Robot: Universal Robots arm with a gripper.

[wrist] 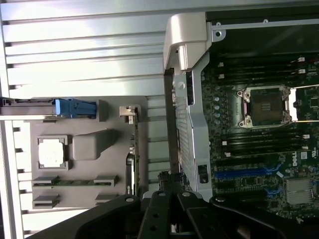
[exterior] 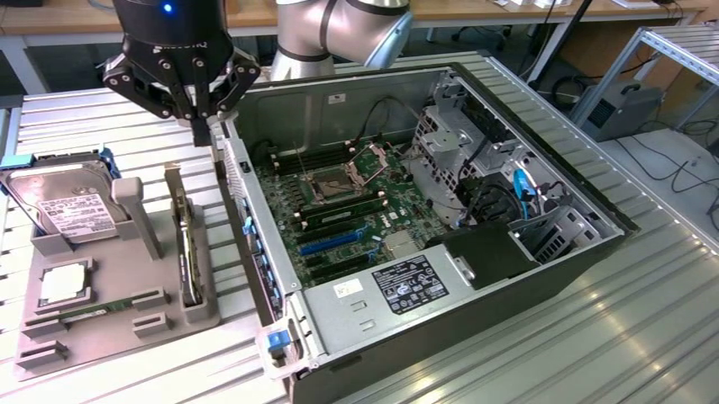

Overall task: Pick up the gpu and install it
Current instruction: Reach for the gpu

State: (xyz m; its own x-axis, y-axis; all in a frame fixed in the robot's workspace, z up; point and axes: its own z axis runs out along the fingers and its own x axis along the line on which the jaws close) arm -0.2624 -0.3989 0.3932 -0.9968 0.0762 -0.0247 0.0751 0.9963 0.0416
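The gpu is a thin black card standing on edge in the grey holder, its silvery bracket at the far end. In the wrist view the gpu shows edge-on beside the case wall. My gripper hangs to the right of the card, by the open computer case's side wall, clearly higher than the bracket. Its black fingers are shut with nothing between them. Inside the case lies the motherboard with its blue slot, also seen as the blue slot in the wrist view.
The holder also carries a silver hard drive, a processor chip and a green memory stick. The case's side wall rises close beside the card. Drive cages and cables fill the case's right part. The slatted metal table extends around.
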